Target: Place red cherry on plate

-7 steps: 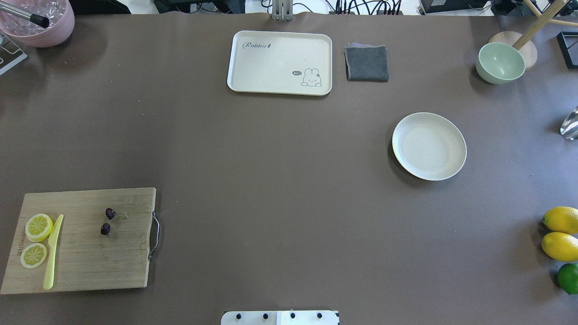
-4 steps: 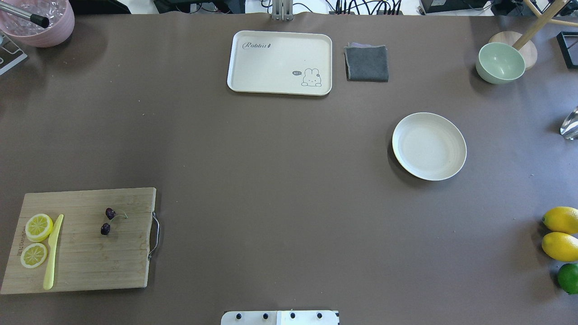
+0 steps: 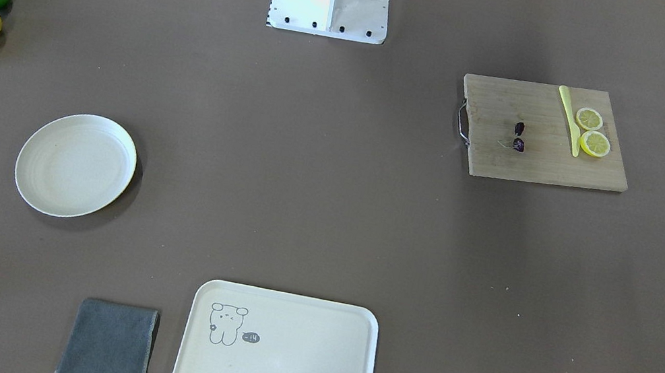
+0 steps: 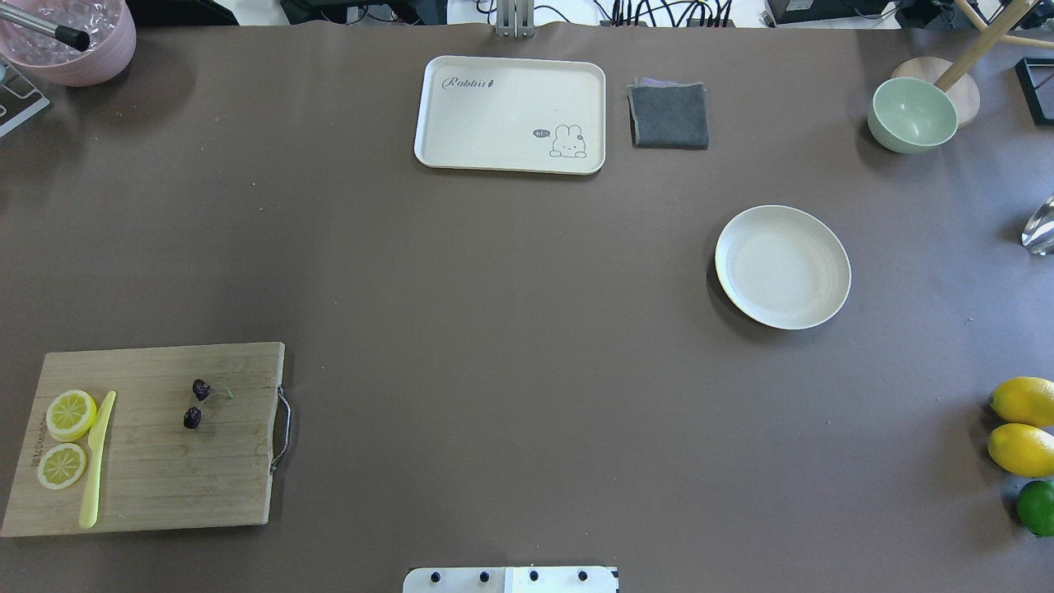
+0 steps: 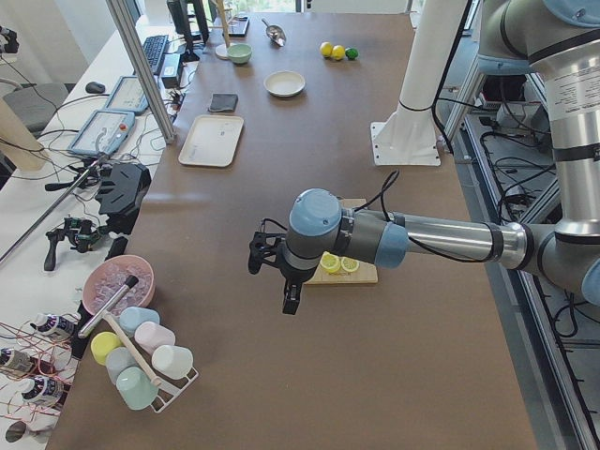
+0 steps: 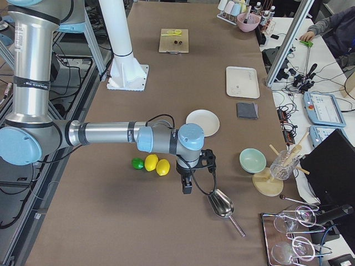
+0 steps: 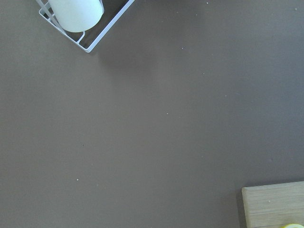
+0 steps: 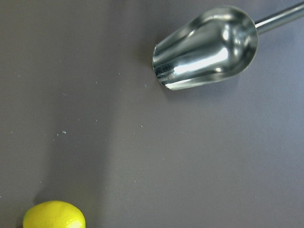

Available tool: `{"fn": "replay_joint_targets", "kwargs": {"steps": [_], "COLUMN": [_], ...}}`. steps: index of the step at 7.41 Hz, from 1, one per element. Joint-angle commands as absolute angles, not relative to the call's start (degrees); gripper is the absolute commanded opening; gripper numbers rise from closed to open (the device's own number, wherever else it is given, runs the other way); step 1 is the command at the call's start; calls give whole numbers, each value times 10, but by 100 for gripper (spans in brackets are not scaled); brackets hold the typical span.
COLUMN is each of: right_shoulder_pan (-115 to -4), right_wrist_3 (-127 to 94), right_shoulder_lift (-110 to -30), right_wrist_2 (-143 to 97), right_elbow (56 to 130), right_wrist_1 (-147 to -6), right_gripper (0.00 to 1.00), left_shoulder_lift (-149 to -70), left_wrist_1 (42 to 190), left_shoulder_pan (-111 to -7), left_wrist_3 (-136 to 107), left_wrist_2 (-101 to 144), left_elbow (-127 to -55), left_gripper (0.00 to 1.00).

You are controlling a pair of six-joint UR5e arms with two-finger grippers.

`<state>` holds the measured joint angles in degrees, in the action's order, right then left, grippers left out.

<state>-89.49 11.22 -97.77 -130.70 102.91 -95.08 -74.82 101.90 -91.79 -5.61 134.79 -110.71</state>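
The red cherry (image 4: 192, 417), a dark pair on a thin stem, lies on the wooden cutting board (image 4: 206, 478) at the table's near left; it also shows in the front view (image 3: 518, 145). The plate (image 4: 782, 267), round, cream-white and bare, sits right of centre (image 3: 75, 164). Neither gripper shows in the overhead or front view. My left gripper (image 5: 289, 302) hangs beyond the board's outer end, and my right gripper (image 6: 187, 187) hangs past the lemons beside a metal scoop. I cannot tell whether either is open or shut.
On the board lie two lemon slices (image 4: 70, 414) and a yellow knife (image 4: 97, 461). A cream tray (image 4: 510, 111) and grey cloth (image 4: 669, 115) lie at the far edge. A green bowl (image 4: 912, 114), lemons (image 4: 1023, 401), a lime (image 4: 1037, 506), a scoop (image 8: 206, 47) and a cup rack (image 5: 141, 361) stand at the ends.
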Motion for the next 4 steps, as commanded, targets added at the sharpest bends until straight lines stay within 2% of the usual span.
{"fn": "replay_joint_targets", "kwargs": {"steps": [1,2,3,4], "right_shoulder_pan": [-896,-896,-896,-896], "right_wrist_3": [111,100,40,20], "right_shoulder_lift": [-974,-975,-975,-982], "right_wrist_2": [-1303,-1298,-1307,-1306], "right_elbow": [1065,1056,1046,1028], "right_wrist_1": [-862,-776,-764,-718], "right_gripper": [100,100,100,100], "left_shoulder_lift": [-752,-792,-814,-815], "left_wrist_1": [1152,1187,1193,1197], "left_shoulder_pan": [-919,-920,-919,-919], "left_wrist_3": [-61,-63,-80,-78], "left_wrist_2": [1347,1328,1331,1330], "left_elbow": [-1093,-1066,-1035,-1034], "left_gripper": [98,98,98,98]}}
